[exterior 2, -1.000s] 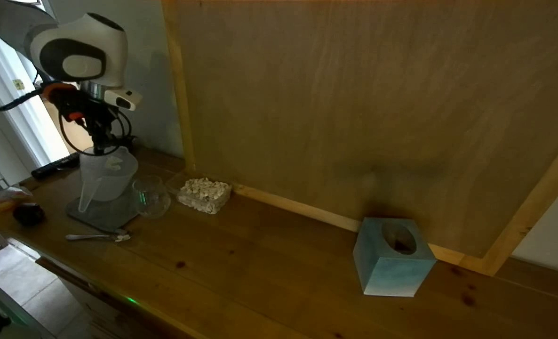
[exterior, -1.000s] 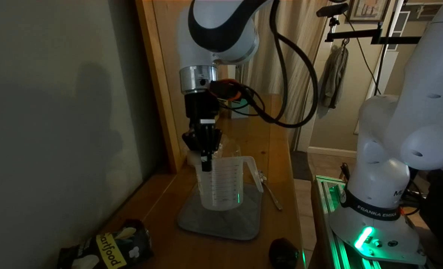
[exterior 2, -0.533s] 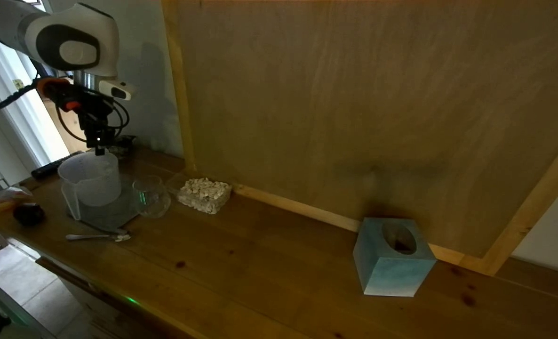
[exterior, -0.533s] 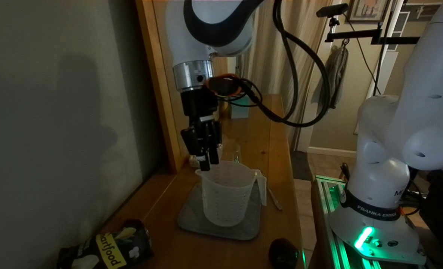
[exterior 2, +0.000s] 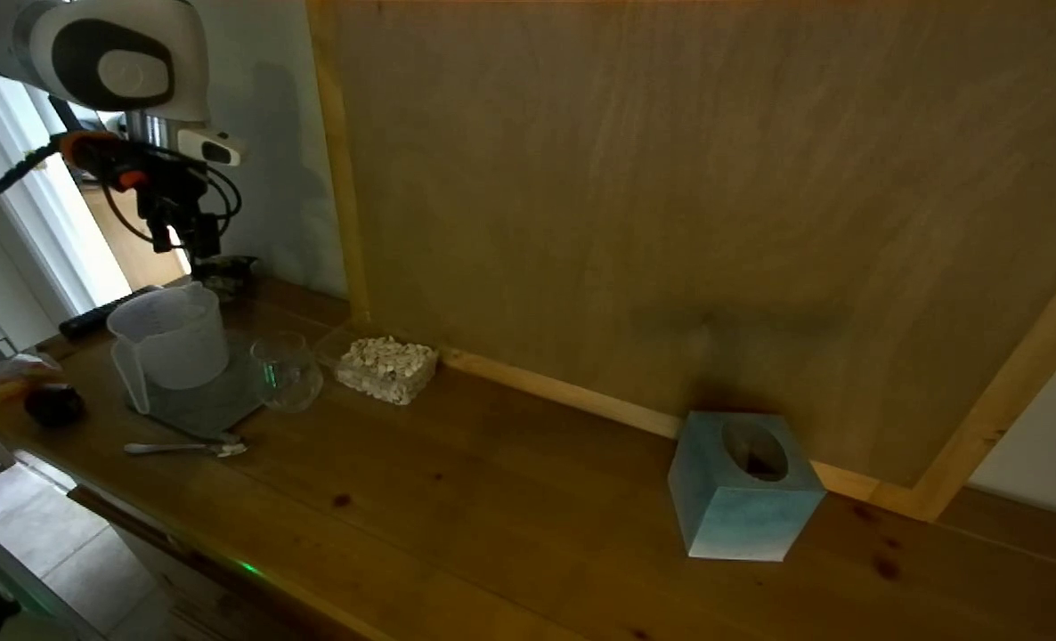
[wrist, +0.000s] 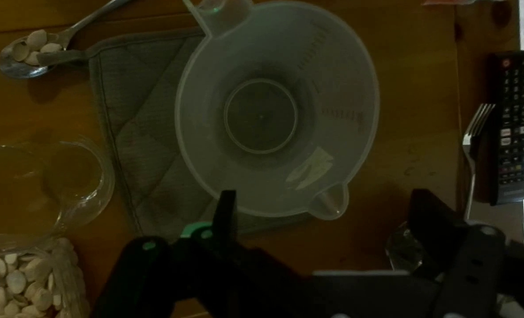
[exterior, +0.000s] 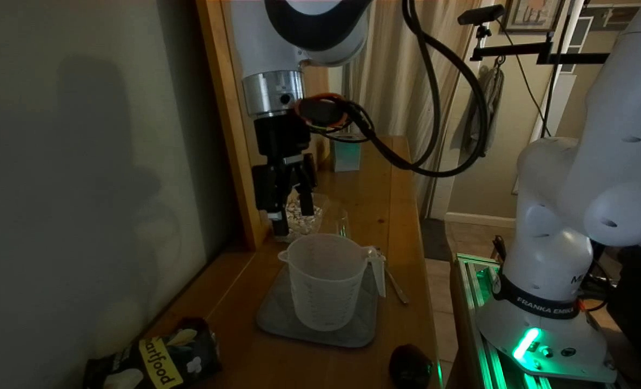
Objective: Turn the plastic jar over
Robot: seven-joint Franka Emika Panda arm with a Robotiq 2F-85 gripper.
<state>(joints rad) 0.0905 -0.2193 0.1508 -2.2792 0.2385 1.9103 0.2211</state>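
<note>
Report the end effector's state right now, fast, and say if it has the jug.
End effector: open, holding nothing; the jug stands upright on the grey mat, out of its grip.

Wrist view downward, close, both exterior views sharing jug [exterior: 326, 292]

Grey wall [exterior: 99, 216], partly shadowed. Knotty wooden counter [exterior 2: 492, 499] backed by a large framed wood panel [exterior 2: 653, 187]. Pale curtain [exterior: 388, 92] hanging in folds; framed picture [exterior: 534, 14] nearby. Pale tiled floor [exterior 2: 60, 525]. I note dim light, a white glare [exterior 2: 87, 240] beyond one counter end.
</note>
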